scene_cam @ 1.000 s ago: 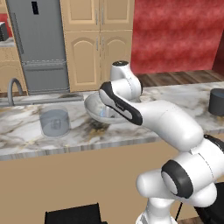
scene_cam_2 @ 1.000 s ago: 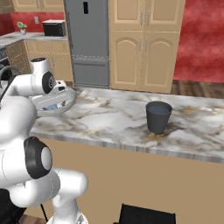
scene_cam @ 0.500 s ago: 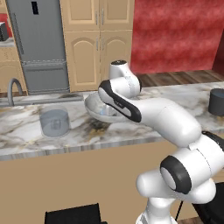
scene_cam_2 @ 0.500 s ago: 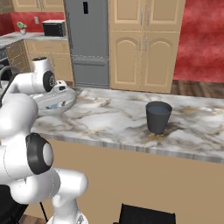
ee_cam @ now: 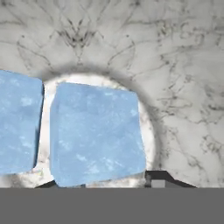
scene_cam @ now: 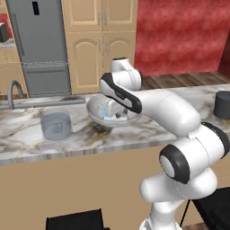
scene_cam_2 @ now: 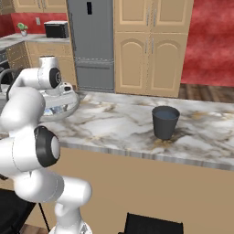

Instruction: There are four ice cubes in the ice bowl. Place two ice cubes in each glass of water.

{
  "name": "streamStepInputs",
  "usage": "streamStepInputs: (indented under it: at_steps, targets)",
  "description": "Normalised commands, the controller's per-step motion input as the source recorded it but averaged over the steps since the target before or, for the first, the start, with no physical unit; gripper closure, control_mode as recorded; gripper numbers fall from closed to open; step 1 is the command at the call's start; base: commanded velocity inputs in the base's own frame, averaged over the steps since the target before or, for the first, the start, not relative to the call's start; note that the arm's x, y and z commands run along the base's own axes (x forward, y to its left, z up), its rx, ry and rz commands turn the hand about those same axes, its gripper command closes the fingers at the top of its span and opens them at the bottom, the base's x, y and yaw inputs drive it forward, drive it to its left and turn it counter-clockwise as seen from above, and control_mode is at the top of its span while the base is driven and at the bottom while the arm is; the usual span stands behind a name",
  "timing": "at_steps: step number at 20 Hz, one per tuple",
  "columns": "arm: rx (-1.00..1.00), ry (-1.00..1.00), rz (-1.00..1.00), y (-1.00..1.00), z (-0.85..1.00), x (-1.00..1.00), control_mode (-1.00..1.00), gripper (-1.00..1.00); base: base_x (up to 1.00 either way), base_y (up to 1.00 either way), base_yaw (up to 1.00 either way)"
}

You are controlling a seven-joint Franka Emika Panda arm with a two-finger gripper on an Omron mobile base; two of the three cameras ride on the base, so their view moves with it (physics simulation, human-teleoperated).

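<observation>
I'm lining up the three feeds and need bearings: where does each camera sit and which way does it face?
Left base view: behind the arm's left, facing the ice bowl and grey-blue glass; arm rises lower right.
Right base view: behind its right, facing the dark glass; arm lower left.
Hand view: looking into the bowl at ice cubes; fingers below.
Both base views share the bowl.

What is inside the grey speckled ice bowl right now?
The ice bowl holds pale blue ice cubes on its whitish bottom, with the pincer lowered among them. Two cubes show clearly; the pincer and arm cover any others.

No readable text, labels, brands, numbers or signs anywhere.
</observation>
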Motion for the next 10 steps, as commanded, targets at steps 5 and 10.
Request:
streamStepInputs:
  at_steps: [5, 10]
  targets:
    - [0.03, -0.06, 0.00, 0.05, -0.01, -0.37, -1.00, 1.00, 0.00, 0.00, 0.00]
    - [0.10, -0.24, 0.00, 0.07, 0.11, -0.49, -1.00, 1.00, 0.00, 0.00, 0.00]
